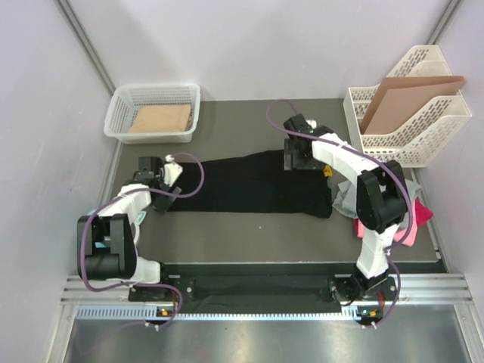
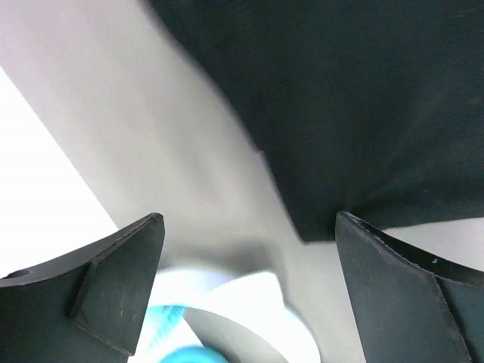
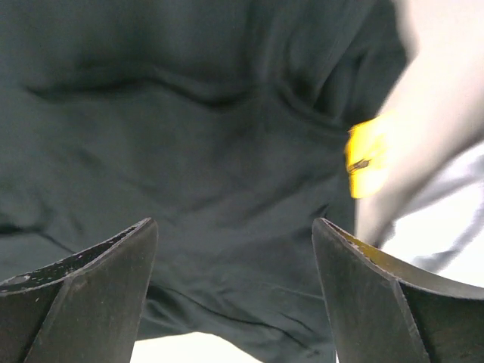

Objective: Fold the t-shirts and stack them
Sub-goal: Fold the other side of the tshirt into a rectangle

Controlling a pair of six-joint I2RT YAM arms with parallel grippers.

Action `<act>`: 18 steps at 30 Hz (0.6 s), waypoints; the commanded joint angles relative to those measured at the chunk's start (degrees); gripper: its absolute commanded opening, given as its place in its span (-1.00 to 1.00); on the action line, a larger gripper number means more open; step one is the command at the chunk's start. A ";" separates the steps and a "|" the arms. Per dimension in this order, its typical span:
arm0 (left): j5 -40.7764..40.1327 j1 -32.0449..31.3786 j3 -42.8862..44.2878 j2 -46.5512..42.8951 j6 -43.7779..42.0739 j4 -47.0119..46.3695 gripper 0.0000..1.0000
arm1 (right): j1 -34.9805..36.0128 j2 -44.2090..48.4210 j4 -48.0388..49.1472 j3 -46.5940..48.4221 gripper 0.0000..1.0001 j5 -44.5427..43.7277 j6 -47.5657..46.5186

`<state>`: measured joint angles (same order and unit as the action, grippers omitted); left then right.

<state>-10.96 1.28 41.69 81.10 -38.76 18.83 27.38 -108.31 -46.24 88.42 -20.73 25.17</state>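
A large black t-shirt [image 1: 249,185] lies folded into a long band across the middle of the table. My left gripper [image 1: 166,181] hovers open at the band's left end. In the left wrist view the black t-shirt's corner [image 2: 363,113] lies just ahead of the open left gripper [image 2: 248,219], with table and a white and blue object showing between the fingers. My right gripper [image 1: 293,159] stands open over the shirt's far right part. The right wrist view shows the right gripper [image 3: 234,223] open above wrinkled black cloth [image 3: 189,136], holding nothing. A grey t-shirt [image 1: 344,200] and a pink t-shirt [image 1: 420,215] lie bunched at the right.
A white basket [image 1: 121,113] holding a brown sheet stands at the back left. A white file rack [image 1: 423,144] with a brown cardboard sheet [image 1: 408,98] stands at the back right. A small yellow tag [image 3: 364,155] shows at the black shirt's right edge.
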 commanded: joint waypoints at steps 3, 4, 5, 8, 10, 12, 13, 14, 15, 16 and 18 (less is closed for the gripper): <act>10.51 5.84 13.66 4.14 8.42 15.00 0.98 | 0.40 -0.93 7.38 -7.73 0.61 8.60 3.57; 13.83 5.84 15.59 5.98 9.22 16.40 0.98 | 0.40 -0.76 8.61 -8.78 0.60 8.52 4.01; 14.91 5.84 18.83 7.04 9.93 18.33 0.98 | 0.40 -0.59 9.14 -9.14 0.59 8.60 4.01; 18.16 5.84 24.46 11.35 12.83 21.15 0.98 | 0.57 0.47 10.29 -9.67 0.57 8.87 3.84; 19.83 6.01 26.41 13.55 14.15 22.47 0.98 | 0.66 1.00 10.29 -9.76 0.57 8.61 3.57; 23.08 6.28 28.35 14.78 14.85 24.32 0.98 | 0.66 1.43 10.47 -9.94 0.57 8.43 3.40; 24.05 6.54 28.79 15.22 14.94 24.85 0.98 | 0.66 1.52 10.55 -10.11 0.57 8.34 3.14; 24.75 6.63 29.14 15.84 15.03 25.29 0.98 | 0.66 1.79 10.55 -10.20 0.57 8.25 3.05; 24.85 6.72 29.58 17.15 15.03 25.90 0.98 | 0.75 1.70 10.99 -10.37 0.57 8.08 2.96; 24.85 7.07 29.67 17.77 15.03 25.91 0.98 | 0.75 1.70 10.99 -10.64 0.57 7.99 2.96; 25.46 8.47 30.63 19.96 15.47 25.91 0.98 | 0.66 1.88 11.43 -10.90 0.57 7.99 2.69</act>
<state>10.22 7.70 69.49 98.04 -25.12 41.50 27.64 -109.58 -37.23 78.04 -12.51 28.12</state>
